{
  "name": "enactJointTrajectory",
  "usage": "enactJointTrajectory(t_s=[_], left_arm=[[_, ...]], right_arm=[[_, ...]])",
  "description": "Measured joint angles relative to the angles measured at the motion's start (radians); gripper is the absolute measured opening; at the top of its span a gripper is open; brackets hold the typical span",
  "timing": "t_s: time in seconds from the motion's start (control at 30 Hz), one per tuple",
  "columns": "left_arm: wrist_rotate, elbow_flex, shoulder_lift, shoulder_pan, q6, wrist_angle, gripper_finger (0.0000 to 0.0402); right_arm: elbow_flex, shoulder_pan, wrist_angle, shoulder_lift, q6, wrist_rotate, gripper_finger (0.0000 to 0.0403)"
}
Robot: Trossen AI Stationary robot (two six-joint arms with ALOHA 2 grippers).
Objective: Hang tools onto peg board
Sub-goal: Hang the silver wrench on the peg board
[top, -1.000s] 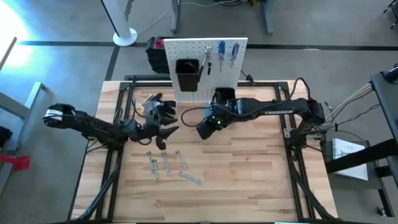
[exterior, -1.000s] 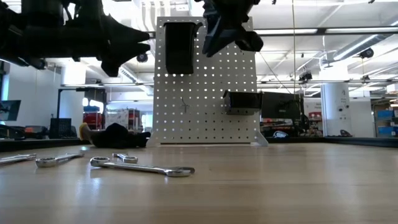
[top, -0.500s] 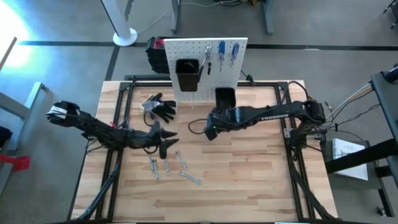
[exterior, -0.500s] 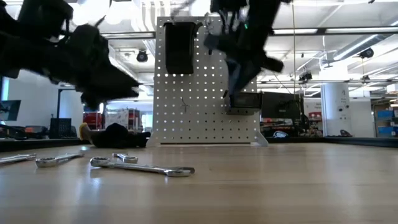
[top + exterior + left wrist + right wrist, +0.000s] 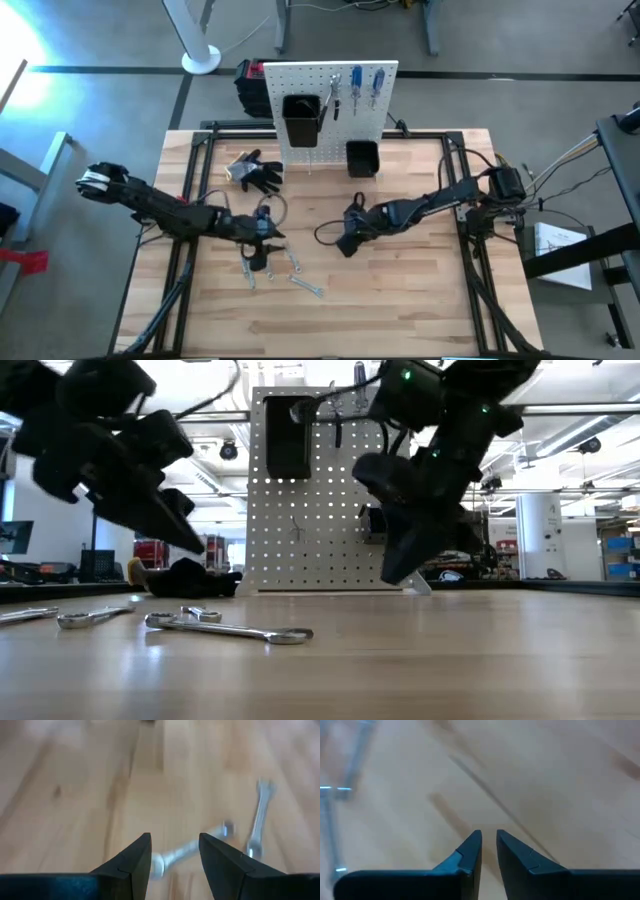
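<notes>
Several slim silver wrenches (image 5: pixel 270 265) lie flat on the wooden table, also in the low view (image 5: pixel 228 628). My left gripper (image 5: pixel 262 243) hangs open just above them, pointing down at a slant; one wrench (image 5: pixel 187 852) shows past its fingers. My right gripper (image 5: pixel 345 242) hovers low over bare wood mid-table. Its fingertips (image 5: pixel 489 842) are parted by only a narrow slit, with nothing between them. The white peg board (image 5: pixel 330 100) stands at the far edge. Blue-handled screwdrivers (image 5: pixel 366 85) and pliers (image 5: pixel 335 97) hang on it.
Two black bins (image 5: pixel 300 118) (image 5: pixel 361 158) hang on the board. Black work gloves (image 5: pixel 258 172) lie left of the board's foot. Bare wood stretches over the table's near and right parts (image 5: pixel 400 290).
My right gripper has sunk from in front of the board down close to the table and drifted toward the near edge. My left gripper has come down and toward the near edge, tipping its fingers downward over the wrenches. The wrenches have not moved.
</notes>
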Motion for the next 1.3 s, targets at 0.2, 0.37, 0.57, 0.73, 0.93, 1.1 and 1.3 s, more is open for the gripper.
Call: enactJointTrajectory(t_s=[0.2,0.37,0.57,0.73,0.93,1.1,1.3], left_arm=[[0.058,0.113,0.071,-0.015,0.033,-0.127,0.0154],[0.112,0.116,0.153,-0.068,0.047,-0.054,0.0154],[0.112,0.075,0.244,-0.139,-0.026,0.149,0.0154],[0.114,0.081,0.325,-0.168,-0.108,0.153,0.0154],[0.101,0.104,0.424,-0.171,-0.096,0.216,0.0155],[0.101,0.107,0.468,-0.171,-0.049,0.301,0.0155],[0.103,0.094,0.475,-0.171,-0.018,0.305,0.0150]], right_arm=[[-0.011,0.038,0.263,0.007,-0.181,0.000,0.0035],[-0.011,0.068,0.360,0.061,-0.466,-0.040,0.0023],[0.025,0.070,0.346,0.109,-0.521,-0.042,0.0012],[0.024,0.063,0.344,0.105,-0.532,-0.027,0.0012],[0.024,0.048,0.348,0.105,-0.543,-0.024,0.0012],[0.024,0.044,0.347,0.105,-0.542,-0.024,0.0011],[0.024,0.042,0.346,0.105,-0.541,-0.024,0.0011]])
